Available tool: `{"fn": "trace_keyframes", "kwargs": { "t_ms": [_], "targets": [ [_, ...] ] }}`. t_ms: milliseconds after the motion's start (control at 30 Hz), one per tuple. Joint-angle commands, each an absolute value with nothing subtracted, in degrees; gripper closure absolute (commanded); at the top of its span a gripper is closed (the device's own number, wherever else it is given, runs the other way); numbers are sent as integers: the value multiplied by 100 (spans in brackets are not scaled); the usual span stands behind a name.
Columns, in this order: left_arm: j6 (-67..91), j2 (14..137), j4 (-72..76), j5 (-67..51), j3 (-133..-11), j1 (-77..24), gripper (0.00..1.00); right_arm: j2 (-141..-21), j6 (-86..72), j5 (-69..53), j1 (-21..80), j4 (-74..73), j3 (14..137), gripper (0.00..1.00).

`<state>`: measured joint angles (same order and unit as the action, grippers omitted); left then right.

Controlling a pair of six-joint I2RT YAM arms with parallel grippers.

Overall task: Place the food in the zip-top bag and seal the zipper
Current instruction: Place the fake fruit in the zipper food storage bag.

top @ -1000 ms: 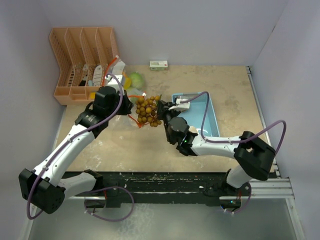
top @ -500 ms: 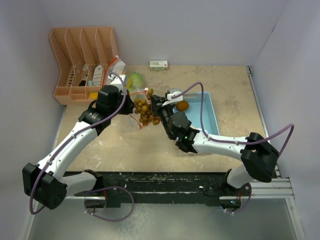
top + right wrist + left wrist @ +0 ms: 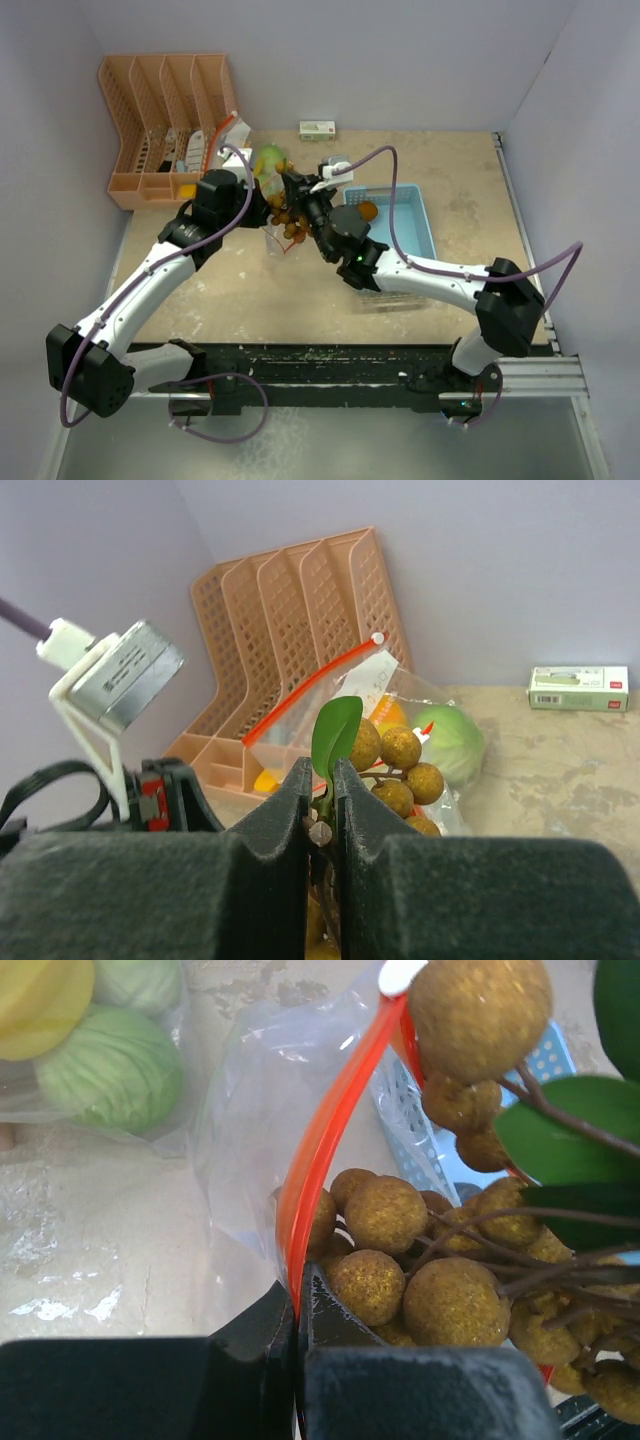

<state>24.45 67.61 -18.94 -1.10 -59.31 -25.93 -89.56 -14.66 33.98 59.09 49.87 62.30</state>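
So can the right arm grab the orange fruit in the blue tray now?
Probably not yet: its tool is shut on the bunch of brown balls, though the orange fruit lies uncovered.

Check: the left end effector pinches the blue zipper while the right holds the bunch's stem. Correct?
The zipper is orange, not blue (left wrist view). The left end effector pinches it; the right end effector holds the bunch by its stem.
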Motion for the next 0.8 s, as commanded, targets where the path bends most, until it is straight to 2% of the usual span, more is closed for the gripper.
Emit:
{"fn": "trace_keyframes", "kwargs": {
  "t_ms": [0,167,500,767],
  "targets": [
    [2478,6696,-1583,-376,-5896,-2611,100,-9250,-2100,3617,5924,4688,6946,100],
    [2470,6603,-1624,-343,-5861,-2610,100,-9520,-2253,3701,5924,4204,7314,100],
    [2341,6617,-1698,-233,-5905,-2614,100,-8695,-1909,3174,5966,4360,5274,100],
    [2513,6949,-1531,-621,-6065,-2619,100,-8820,-1856,2629,5998,4278,5403,100]
  ]
}}
